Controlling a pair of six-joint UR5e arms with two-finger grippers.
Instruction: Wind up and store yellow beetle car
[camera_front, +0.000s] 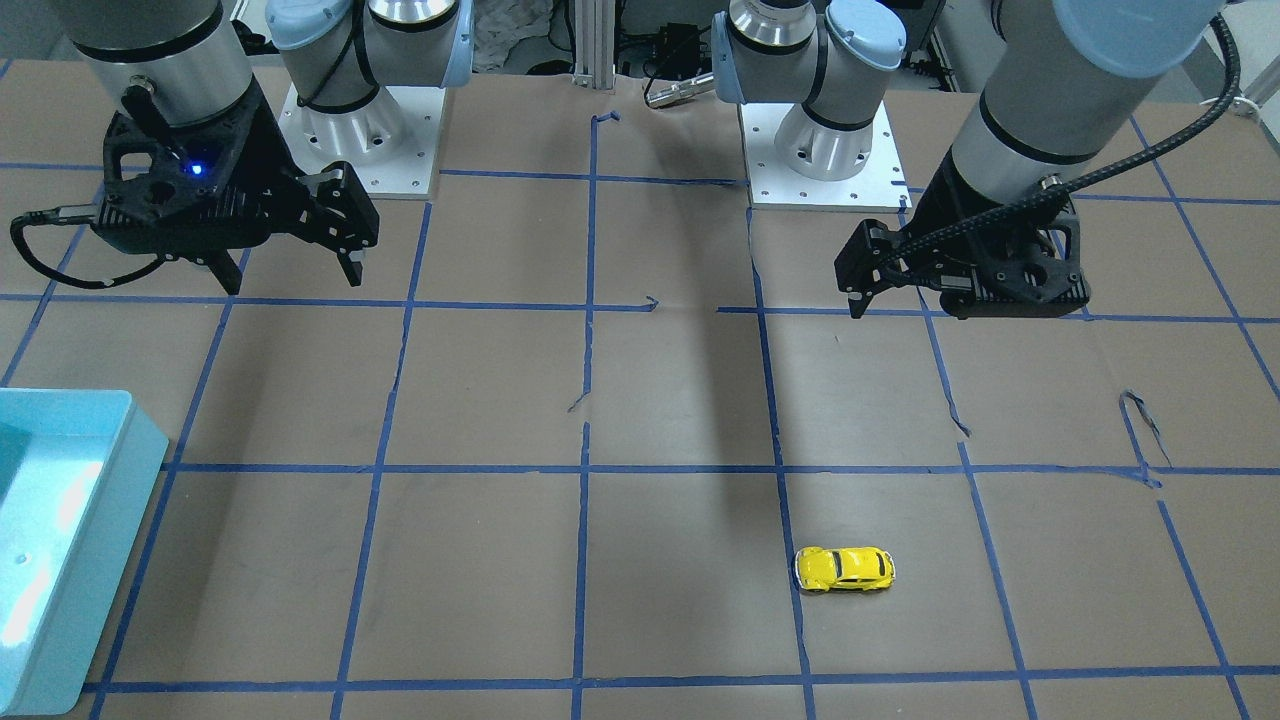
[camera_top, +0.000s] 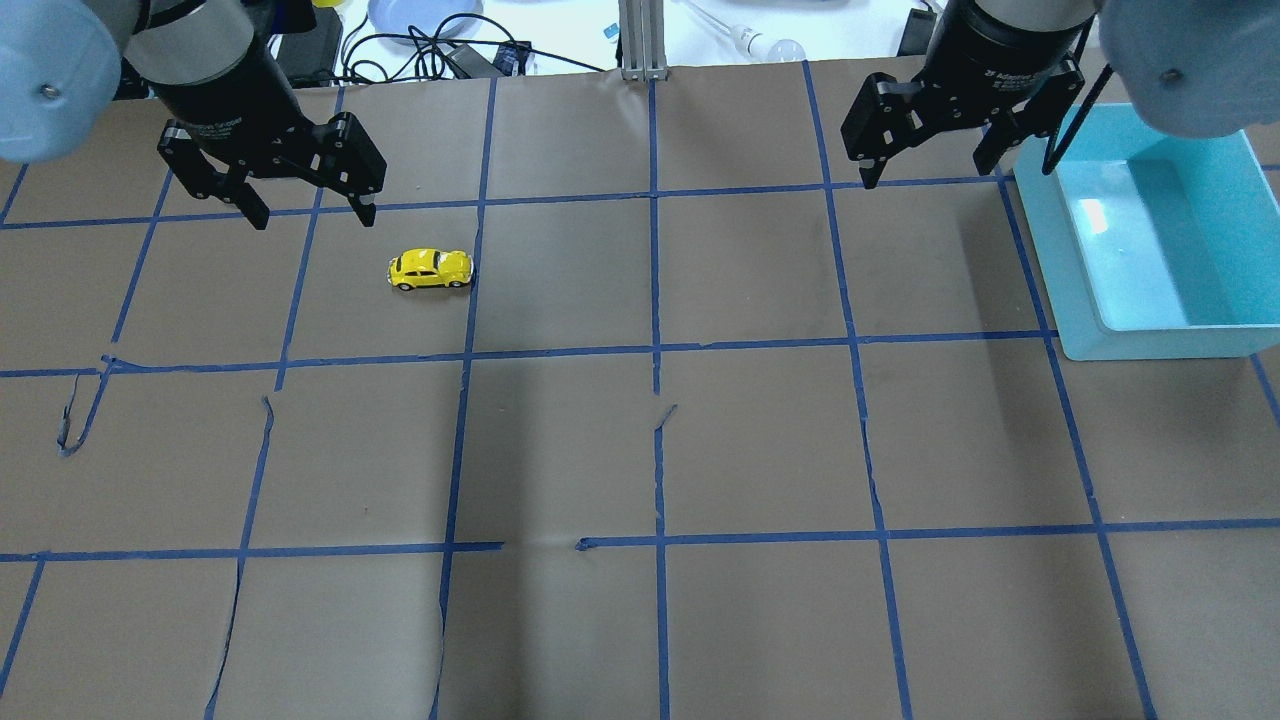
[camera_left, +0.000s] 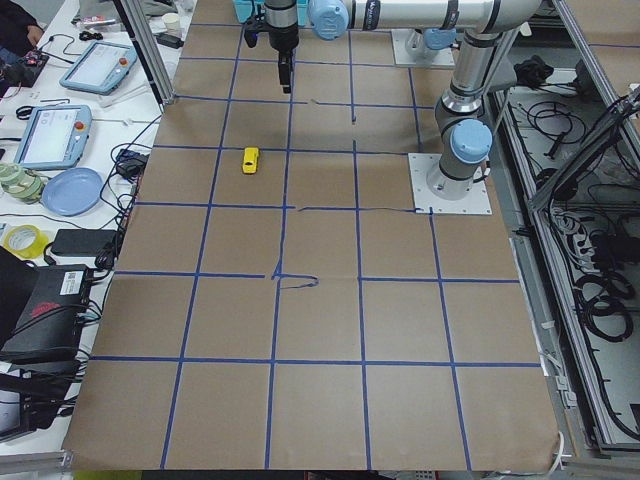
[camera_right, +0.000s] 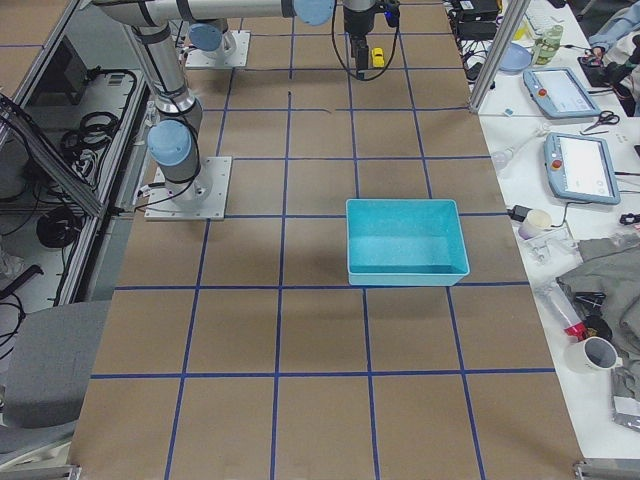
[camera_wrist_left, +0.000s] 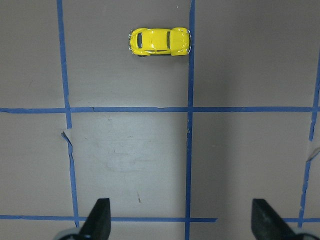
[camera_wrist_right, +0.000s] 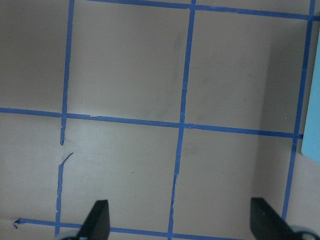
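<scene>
The yellow beetle car (camera_top: 430, 269) stands on its wheels on the brown paper table on my left side; it also shows in the front view (camera_front: 843, 569) and the left wrist view (camera_wrist_left: 160, 41). My left gripper (camera_top: 310, 212) hovers above the table a short way from the car, open and empty, and its fingertips (camera_wrist_left: 100, 216) frame bare paper with the car well ahead of them. My right gripper (camera_top: 925, 172) hangs open and empty on the other side, next to the blue bin. Its fingertips (camera_wrist_right: 98, 216) frame bare paper.
A light blue open bin (camera_top: 1150, 345) sits on the table's right half; it also shows in the front view (camera_front: 140, 440) and the right side view (camera_right: 405, 276). Blue tape lines grid the paper, torn in places. Both arm bases (camera_front: 365, 130) stand at the robot's edge.
</scene>
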